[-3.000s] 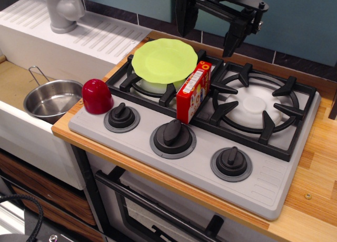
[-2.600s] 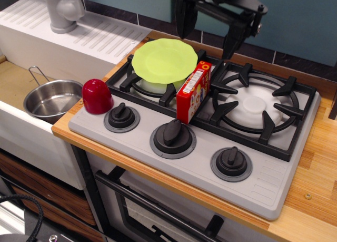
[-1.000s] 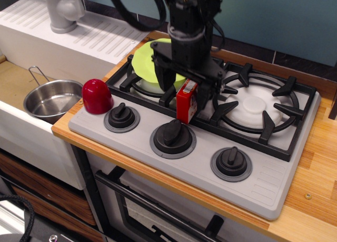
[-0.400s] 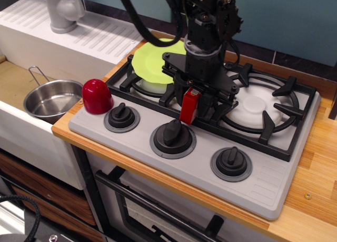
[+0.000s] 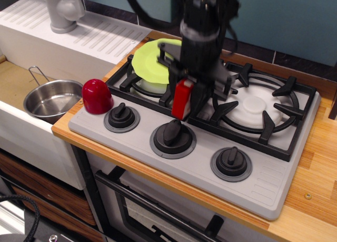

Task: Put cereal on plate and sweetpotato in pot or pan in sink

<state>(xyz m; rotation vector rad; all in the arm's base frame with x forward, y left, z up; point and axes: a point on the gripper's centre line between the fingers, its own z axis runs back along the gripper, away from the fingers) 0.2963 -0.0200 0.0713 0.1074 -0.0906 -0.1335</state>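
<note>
The red cereal box is clamped upright in my gripper, slightly above the stove between the two burners. My arm comes down from above and hides the box's top. The lime-green plate lies on the left burner just behind and left of the box, its right side hidden by the arm. The dark-red sweetpotato stands on the stove's front left corner. Left of it, the steel pot sits in the sink.
The grey faucet and the ribbed drainboard are behind the sink. Black grates cover the right burner. Three knobs line the stove's front. Wooden counter runs along the right.
My gripper came down from the back wall over the cereal box and shut on it. Since the last frame the box has shifted a little up and to the left with the gripper.
</note>
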